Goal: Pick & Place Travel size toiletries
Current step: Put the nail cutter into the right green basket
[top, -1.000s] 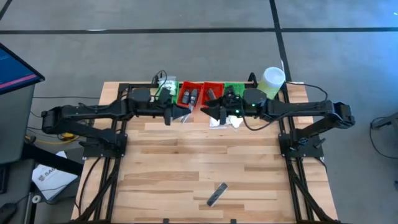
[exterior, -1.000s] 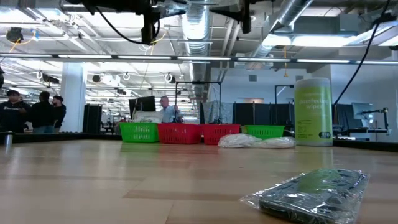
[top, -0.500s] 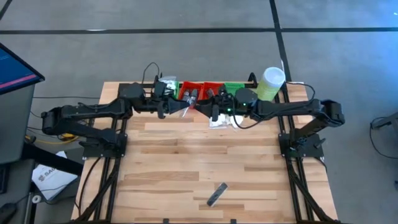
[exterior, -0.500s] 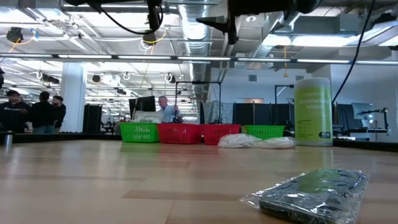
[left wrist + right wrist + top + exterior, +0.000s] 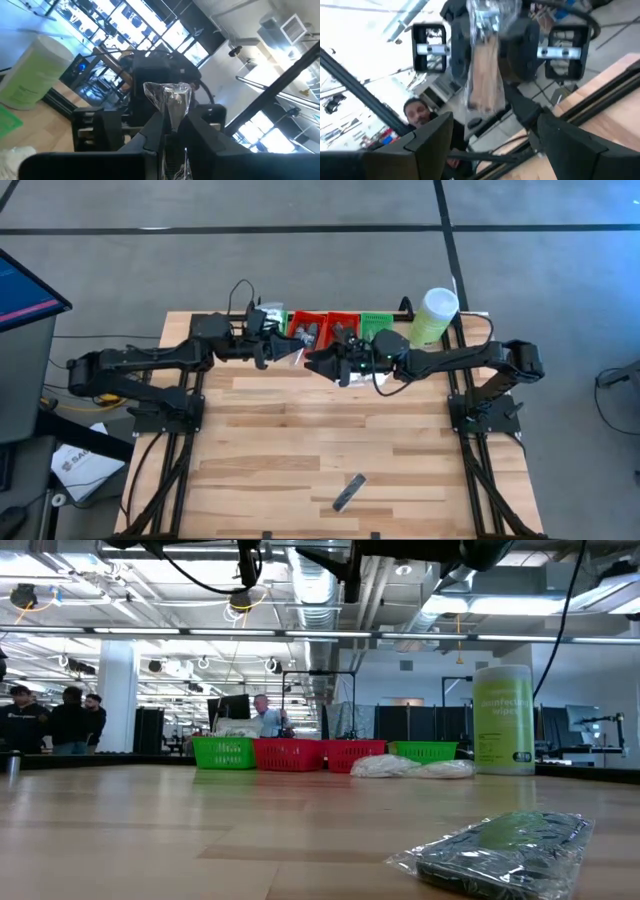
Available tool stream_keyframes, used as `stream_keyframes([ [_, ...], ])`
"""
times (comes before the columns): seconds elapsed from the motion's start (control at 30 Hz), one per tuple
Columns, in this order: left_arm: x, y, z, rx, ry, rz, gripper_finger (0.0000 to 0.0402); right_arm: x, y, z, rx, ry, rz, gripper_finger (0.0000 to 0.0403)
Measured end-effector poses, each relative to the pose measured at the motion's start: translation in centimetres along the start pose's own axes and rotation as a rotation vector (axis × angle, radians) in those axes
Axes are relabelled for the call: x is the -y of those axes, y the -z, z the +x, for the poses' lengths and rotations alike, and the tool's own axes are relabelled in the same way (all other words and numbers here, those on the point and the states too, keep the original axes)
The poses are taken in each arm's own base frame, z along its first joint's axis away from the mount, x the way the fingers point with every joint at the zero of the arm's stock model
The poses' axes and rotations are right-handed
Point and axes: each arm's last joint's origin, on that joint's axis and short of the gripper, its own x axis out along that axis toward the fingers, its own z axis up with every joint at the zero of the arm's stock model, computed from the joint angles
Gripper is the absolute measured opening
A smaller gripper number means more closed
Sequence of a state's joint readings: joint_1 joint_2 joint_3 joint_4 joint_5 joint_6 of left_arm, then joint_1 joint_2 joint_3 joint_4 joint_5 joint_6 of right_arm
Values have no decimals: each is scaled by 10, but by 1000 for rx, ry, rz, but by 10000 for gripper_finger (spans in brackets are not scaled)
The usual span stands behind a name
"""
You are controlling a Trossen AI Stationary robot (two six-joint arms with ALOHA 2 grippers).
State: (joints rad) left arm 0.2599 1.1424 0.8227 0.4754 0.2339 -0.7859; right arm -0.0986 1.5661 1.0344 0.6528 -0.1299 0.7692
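My left gripper (image 5: 283, 355) hangs above the table's far middle, in front of the trays, shut on a clear crinkly packet (image 5: 169, 97) that sticks out past its fingertips. My right gripper (image 5: 314, 362) faces it, level and open. Its fingers (image 5: 432, 137) are spread wide just short of the packet (image 5: 482, 70); I cannot tell whether they touch it. A dark bar in clear wrap (image 5: 348, 492) lies flat near the front edge. Two white soft packets (image 5: 382, 766) lie on the wood before the trays. My left gripper pinches the clear packet by its near end (image 5: 174, 119) between its two fingers (image 5: 152, 131). The fingers come about level from the table's left and lie along the packet. The free end juts out toward the right gripper, lifted clear of the table.
A row of small green and red trays (image 5: 343, 325) stands along the far edge, with dark items in the left red one (image 5: 305, 330). A tall pale green canister (image 5: 437, 313) stands at the far right. Bare wood stretches across the table's middle (image 5: 320, 430). People show in the room behind.
My right gripper has gone toward the table's left, closing on the left gripper, sunk a little and tipped up until it points level, staying open. My left gripper has tipped up with the packet, and risen a little.
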Motion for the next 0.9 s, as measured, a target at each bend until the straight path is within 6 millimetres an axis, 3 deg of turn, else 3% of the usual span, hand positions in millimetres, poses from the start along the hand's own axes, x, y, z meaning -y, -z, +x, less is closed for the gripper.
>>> stream_keyframes([
  [0.23,-6,14,12,-20,-39,6,44,-1,-8,1,67,-13,-6,281],
  [0.5,-18,25,26,-37,-48,-6,44,0,-12,5,14,52,-2,281],
  [0.9,-15,18,23,-5,-7,-16,44,-5,-5,6,-106,-35,23,281],
])
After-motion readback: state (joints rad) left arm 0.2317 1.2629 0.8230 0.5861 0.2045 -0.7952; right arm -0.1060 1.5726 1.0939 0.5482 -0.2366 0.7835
